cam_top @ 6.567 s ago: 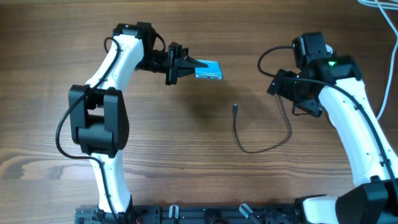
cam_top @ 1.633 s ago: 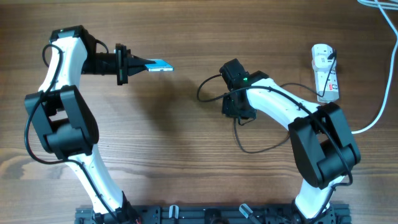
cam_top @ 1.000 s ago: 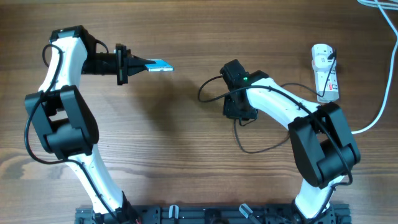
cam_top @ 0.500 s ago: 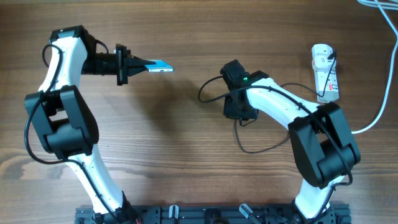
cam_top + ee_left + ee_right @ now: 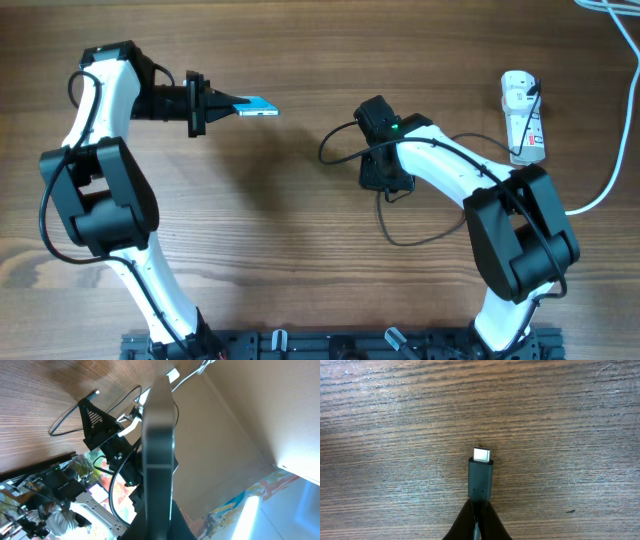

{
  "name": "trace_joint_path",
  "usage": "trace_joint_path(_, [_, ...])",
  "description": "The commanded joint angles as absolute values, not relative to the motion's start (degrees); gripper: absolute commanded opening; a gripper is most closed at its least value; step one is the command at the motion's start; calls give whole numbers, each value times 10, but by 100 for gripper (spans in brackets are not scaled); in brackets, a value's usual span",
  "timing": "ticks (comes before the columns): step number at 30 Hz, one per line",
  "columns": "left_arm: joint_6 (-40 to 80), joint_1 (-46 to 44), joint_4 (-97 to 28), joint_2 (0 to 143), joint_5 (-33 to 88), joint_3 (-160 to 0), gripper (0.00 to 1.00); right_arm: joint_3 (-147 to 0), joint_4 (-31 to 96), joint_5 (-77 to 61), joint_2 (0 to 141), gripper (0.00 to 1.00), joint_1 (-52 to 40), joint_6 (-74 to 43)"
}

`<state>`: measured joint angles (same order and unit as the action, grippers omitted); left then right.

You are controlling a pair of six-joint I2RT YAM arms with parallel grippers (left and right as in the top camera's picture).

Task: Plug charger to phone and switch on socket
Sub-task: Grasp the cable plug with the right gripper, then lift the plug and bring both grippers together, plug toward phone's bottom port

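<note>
Both arms have held still for a second: left gripper clamped on the phone at ten o'clock, right gripper pinching the charger at centre, so plugging looks next, socket at two o'clock untouched.

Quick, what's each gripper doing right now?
Left gripper: closed, holding the phone.
Right gripper: closed, holding the charger just behind its plug tip.
</note>
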<state>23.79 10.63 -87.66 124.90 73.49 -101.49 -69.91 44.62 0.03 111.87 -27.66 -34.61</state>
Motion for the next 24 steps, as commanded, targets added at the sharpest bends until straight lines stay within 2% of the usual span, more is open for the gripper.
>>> trace_joint_path(1, [194,104,-879,1227,752,-1024,4,-688,440,-57,1158,4,-276,-323])
trace_joint_path(6, [157,94,-875,1227,769,-1024,4,-706,472,-121,1118,4,-276,-296])
trace_joint_path(10, [93,83,-860,1227,829,-1024,4,-706,504,-163,1042,4,-276,-254])
trace_joint_path(14, [90,65,-822,1227,841,-1024,4,-706,556,-186,952,4,-276,-218])
trace_joint_path(18, [90,46,-775,1227,902,-1024,4,-705,620,-186,864,4,-277,-208])
trace_joint_path(24, [27,0,-740,1227,903,-1025,4,-706,638,-218,759,4,-277,-192])
